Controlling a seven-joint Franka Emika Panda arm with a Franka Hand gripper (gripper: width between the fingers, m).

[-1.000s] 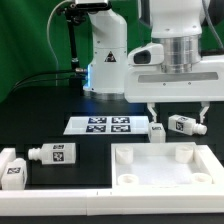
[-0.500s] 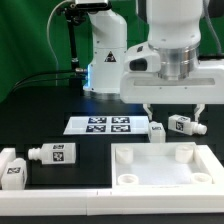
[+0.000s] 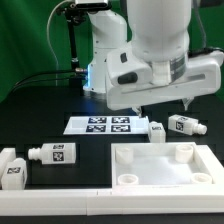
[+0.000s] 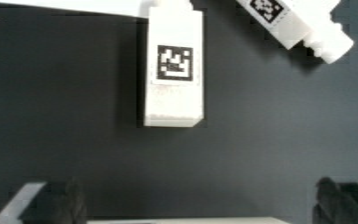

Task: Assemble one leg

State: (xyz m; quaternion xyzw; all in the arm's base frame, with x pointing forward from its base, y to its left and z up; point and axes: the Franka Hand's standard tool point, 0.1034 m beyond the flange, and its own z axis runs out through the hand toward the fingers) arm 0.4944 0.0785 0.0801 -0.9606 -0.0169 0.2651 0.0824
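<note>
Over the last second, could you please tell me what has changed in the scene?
The arm swung toward the exterior view's left and tilted, its open gripper holding nothing. The legs, the panel and the marker board stayed put.

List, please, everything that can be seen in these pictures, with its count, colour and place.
legs: four, white with black-and-white tags; two lying at the exterior view's left of the panel, two behind it beside the marker board
panel: one, white, round corner sockets; front, exterior view's right
marker board: one, white, black tags; flat, centre
table: one, black
backdrop: one, green; behind
arm: one, white; above the rear legs
gripper: one, dark fingers, open, empty; near the rear legs
</note>
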